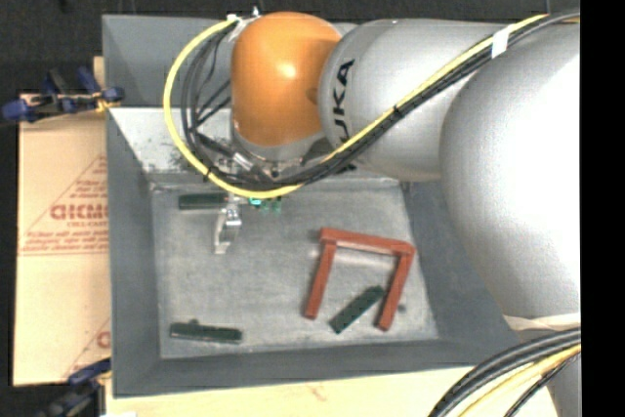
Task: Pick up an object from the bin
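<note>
My gripper (pixel 226 234) hangs below the orange wrist cover over the back left part of the bin floor. A short dark green bar (pixel 201 201) lies just behind and to its left, close to the back wall. Nothing shows in the gripper. A red U-shaped frame (pixel 357 273) lies to the right of it in the middle right of the bin. A second dark green bar (pixel 355 309) rests slanted between the frame's two legs.
A third dark green bar (pixel 206 333) lies flat near the front left corner. The big silver arm covers the bin's right side and back wall.
</note>
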You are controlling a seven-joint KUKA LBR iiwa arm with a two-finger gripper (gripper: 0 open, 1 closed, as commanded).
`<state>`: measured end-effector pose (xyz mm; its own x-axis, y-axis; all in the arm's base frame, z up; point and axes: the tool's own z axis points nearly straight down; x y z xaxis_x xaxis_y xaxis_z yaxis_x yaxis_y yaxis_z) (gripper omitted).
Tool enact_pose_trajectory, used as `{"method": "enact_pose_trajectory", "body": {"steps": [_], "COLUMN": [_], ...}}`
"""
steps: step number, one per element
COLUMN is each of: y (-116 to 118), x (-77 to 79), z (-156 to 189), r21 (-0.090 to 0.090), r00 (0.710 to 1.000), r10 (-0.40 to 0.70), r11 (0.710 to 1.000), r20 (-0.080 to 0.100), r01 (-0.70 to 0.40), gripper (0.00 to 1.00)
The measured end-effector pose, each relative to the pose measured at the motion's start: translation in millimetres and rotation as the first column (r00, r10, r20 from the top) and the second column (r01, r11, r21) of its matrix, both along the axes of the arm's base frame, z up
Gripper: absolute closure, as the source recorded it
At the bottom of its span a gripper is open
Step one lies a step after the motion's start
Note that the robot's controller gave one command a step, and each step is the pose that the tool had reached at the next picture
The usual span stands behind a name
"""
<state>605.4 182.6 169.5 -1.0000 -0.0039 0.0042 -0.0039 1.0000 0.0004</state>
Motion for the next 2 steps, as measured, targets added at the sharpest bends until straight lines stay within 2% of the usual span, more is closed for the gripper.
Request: {"method": "enact_pose_trajectory", "body": {"steps": [1, 2], "y": [-0.9, -32.4], "x": [1.7, 15.6], "z": [4.9, -13.9], "r21": [0.001, 0.001], "r00": [1.000, 0.996], "r10": [-0.004, -0.088], "r11": [1.000, 0.996], "r20": [0.007, 0.007], "r01": [0.004, 0.088], "gripper": [0.00, 0.00]}}
